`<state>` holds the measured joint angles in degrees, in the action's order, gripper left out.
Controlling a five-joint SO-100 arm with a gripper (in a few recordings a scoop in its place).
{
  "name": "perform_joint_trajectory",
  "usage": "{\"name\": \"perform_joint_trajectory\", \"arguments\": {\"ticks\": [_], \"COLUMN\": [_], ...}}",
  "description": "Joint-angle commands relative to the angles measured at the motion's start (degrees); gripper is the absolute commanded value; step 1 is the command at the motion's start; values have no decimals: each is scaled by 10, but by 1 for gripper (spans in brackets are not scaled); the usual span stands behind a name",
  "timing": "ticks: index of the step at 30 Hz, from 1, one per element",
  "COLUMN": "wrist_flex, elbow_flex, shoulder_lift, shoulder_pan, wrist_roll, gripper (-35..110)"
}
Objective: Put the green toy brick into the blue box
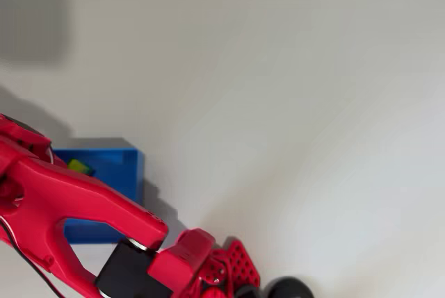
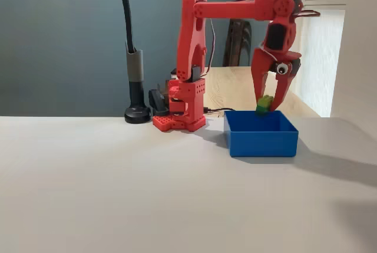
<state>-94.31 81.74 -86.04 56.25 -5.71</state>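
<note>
In the fixed view the blue box stands on the white table, to the right of the red arm's base. My gripper hangs straight down over the box's back part, its fingers closed on the green toy brick. The brick's bottom sits about level with the box rim. In the overhead view the blue box lies at the lower left, largely covered by the red arm, and a piece of the green toy brick shows above the box floor beside the arm.
A black gooseneck stand with a round foot rises left of the arm's base; that round foot sits at the bottom edge in the overhead view. Open white table spreads in front of and to the left of the box.
</note>
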Motion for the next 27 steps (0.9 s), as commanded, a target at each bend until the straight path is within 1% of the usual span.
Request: {"name": "perform_joint_trajectory", "arguments": {"ticks": [1,5,13,15,17,22,27], "wrist_flex": [-4,-4,-4,-4,-4,-4,-6], "elbow_flex": [-21,-18,-12,-12,-12,-13,-23], "shoulder_lift": [-14,-14,-14,-18,-21,-24,-27], "shoulder_pan": [14,14,13,12,11,-8,-80], "wrist_roll": [13,30,39,35,30,13,1], "gripper": [6,19,24,23,18,0,0]}}
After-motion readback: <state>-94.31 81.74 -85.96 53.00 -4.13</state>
